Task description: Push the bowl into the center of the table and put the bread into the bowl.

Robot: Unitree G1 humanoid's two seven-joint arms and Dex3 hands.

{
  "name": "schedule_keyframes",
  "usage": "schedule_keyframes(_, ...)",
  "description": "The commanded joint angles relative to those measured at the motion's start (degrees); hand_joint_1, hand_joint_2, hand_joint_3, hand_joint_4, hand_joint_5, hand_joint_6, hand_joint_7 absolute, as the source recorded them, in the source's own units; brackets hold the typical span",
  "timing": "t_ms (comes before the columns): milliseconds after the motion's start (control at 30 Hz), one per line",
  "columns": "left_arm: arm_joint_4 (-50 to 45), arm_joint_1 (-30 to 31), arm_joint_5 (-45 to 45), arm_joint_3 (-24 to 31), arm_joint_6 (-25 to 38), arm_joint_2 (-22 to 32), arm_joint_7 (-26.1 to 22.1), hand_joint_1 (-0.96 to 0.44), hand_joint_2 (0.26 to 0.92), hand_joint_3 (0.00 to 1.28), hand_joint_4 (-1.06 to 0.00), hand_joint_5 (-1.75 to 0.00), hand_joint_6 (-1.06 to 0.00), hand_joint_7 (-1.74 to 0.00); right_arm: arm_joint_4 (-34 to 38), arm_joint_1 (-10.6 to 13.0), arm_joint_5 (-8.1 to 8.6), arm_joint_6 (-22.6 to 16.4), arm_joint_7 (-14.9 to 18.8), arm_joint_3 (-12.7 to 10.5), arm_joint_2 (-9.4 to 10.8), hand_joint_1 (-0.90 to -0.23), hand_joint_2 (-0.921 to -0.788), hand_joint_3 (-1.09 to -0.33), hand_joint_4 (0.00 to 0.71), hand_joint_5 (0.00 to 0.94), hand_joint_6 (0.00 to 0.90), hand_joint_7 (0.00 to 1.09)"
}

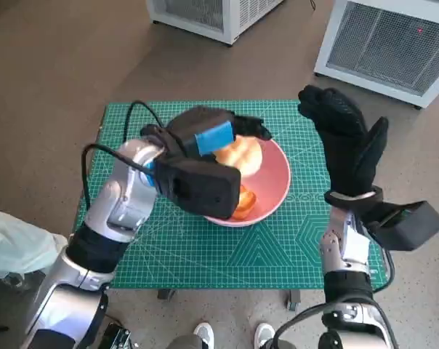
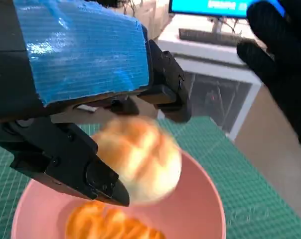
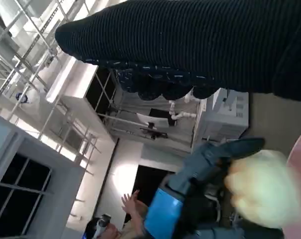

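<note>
so we've just let the bread [image 1: 239,155] go from our left hand [image 1: 205,138] right over the pink bowl [image 1: 278,190] mid-table, and it's dropping straight down, while our right hand [image 1: 343,138] is hanging empty, fingers spread, off beside it

No readable text — mat markings blurred

A pink bowl [image 1: 276,190] sits near the middle of the green mat [image 1: 278,247]. The left hand [image 1: 218,135] has just released a bread roll [image 1: 241,155] over it, above an orange piece [image 1: 244,201] at the bowl's 6 o'clock. At 3 o'clock, the right hand [image 1: 347,138] hangs apart, fingers spread, holding nothing.
</note>
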Motion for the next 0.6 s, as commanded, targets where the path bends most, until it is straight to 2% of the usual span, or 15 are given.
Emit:
schedule_keyframes(33, 0.98, 0.97, -1.39, 0.71, -2.56, 0.38, -0.17, -0.26, 0.786, 0.00, -0.20, 0.00, -0.32, -0.03, 0.72, 1.27, -0.34, 0.04, -0.40, -0.07, -0.49, -0.661, -0.921, -0.690, 0.280, 0.004, 0.158, 0.41)
schedule_keyframes(333, 3.15, 2.38, -7.03, 5.16, -6.93, 1.64, 0.00, -0.28, 0.785, 0.00, -0.17, 0.00, -0.30, -0.01, 0.96, 1.01, -0.55, -0.12, -0.35, 0.08, -0.70, -0.660, -0.921, -0.693, 0.281, 0.004, 0.144, 0.40)
schedule_keyframes(467, 5.92, 3.62, -13.47, 10.16, -11.91, 1.69, 0.80, -0.28, 0.786, 0.00, -0.15, 0.00, -0.29, 0.00, 0.72, 0.94, -0.66, 0.03, -0.40, 0.18, -0.76, -0.660, -0.921, -0.693, 0.280, 0.003, 0.136, 0.40)
schedule_keyframes(600, 10.28, 5.13, -21.23, 15.97, -17.63, -0.87, 2.79, -0.33, 0.806, 0.01, -0.15, 0.00, -0.29, 0.00, 0.66, 0.61, -0.58, 0.48, -0.39, 0.08, -0.94, -0.661, -0.921, -0.693, 0.279, 0.002, 0.133, 0.39)
